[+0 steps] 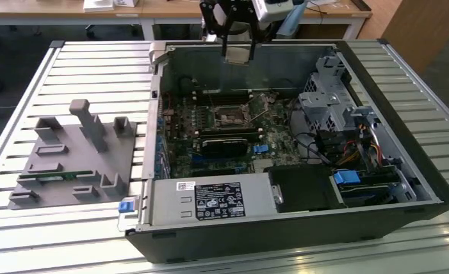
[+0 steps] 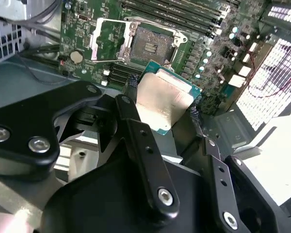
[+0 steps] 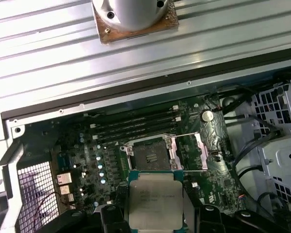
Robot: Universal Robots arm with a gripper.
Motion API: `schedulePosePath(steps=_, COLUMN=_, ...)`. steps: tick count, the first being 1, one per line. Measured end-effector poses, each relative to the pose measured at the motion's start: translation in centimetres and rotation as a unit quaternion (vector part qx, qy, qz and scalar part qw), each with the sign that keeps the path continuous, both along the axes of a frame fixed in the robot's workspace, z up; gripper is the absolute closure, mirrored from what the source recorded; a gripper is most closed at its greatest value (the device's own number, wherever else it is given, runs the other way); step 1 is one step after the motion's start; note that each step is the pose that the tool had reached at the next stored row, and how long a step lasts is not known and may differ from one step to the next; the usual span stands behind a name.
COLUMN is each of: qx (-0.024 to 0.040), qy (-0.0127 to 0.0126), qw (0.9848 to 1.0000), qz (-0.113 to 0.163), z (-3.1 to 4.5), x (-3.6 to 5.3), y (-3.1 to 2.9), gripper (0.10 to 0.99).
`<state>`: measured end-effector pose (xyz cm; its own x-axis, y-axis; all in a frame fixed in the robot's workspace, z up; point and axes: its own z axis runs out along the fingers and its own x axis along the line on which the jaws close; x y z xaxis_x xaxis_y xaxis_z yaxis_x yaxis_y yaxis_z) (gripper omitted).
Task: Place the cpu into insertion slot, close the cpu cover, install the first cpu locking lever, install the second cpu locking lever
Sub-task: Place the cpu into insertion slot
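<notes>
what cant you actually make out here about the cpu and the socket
cpu underside: both wrist views, faces away from the cameras.
cpu's gripped edges: second wrist view, hidden by the hand.
insertion slot pins: exterior view, too small.
motherboard near the slot: second wrist view, partly covered by cpu and hand.

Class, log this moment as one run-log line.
gripper: shut on cpu | insertion slot: empty | cpu cover: open | cpu: not seated
</notes>
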<state>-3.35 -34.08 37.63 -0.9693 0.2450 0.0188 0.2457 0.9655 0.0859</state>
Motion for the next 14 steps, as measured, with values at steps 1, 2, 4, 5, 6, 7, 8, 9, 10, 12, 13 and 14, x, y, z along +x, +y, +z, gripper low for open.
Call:
schedulePosePath(steps=1, qx=0.0, qy=0.0, qw=1.0, qz=-0.006, z=-0.01, x=0.0, y=0.0, gripper=0.553)
schedulePosePath(steps=2, qx=0.0, qy=0.0, qw=0.9999, qz=-0.011, z=-0.01, x=0.0, y=0.0, gripper=0.553)
schedulePosePath(steps=4, qx=0.0, qy=0.0, qw=0.9998, qz=-0.021, z=-0.02, x=0.0, y=0.0, gripper=0.553)
schedulePosePath(steps=5, qx=0.0, qy=0.0, qw=0.9996, qz=-0.027, z=-0.03, x=0.0, y=0.0, gripper=0.553)
schedulePosePath(steps=6, qx=0.0, qy=0.0, qw=0.9995, qz=-0.032, z=-0.03, x=0.0, y=0.0, gripper=0.553)
schedulePosePath(steps=7, qx=0.0, qy=0.0, qw=0.9993, qz=-0.036, z=-0.04, x=0.0, y=0.0, gripper=0.553)
schedulePosePath(steps=8, qx=0.0, qy=0.0, qw=0.9992, qz=-0.041, z=-0.04, x=0.0, y=0.0, gripper=0.553)
schedulePosePath(steps=9, qx=0.0, qy=0.0, qw=0.999, qz=-0.046, z=-0.05, x=0.0, y=0.0, gripper=0.553)
schedulePosePath(steps=10, qx=0.0, qy=0.0, qw=0.9987, qz=-0.05, z=-0.05, x=0.0, y=0.0, gripper=0.553)
schedulePosePath(steps=12, qx=0.0, qy=0.0, qw=0.9982, qz=-0.06, z=-0.06, x=0.0, y=0.0, gripper=0.553)
schedulePosePath(steps=13, qx=0.0, qy=0.0, qw=0.9979, qz=-0.065, z=-0.06, x=0.0, y=0.0, gripper=0.553)
schedulePosePath(steps=14, qx=0.0001, qy=0.0, qw=0.9976, qz=-0.069, z=-0.07, x=0.0, y=0.0, gripper=0.553)
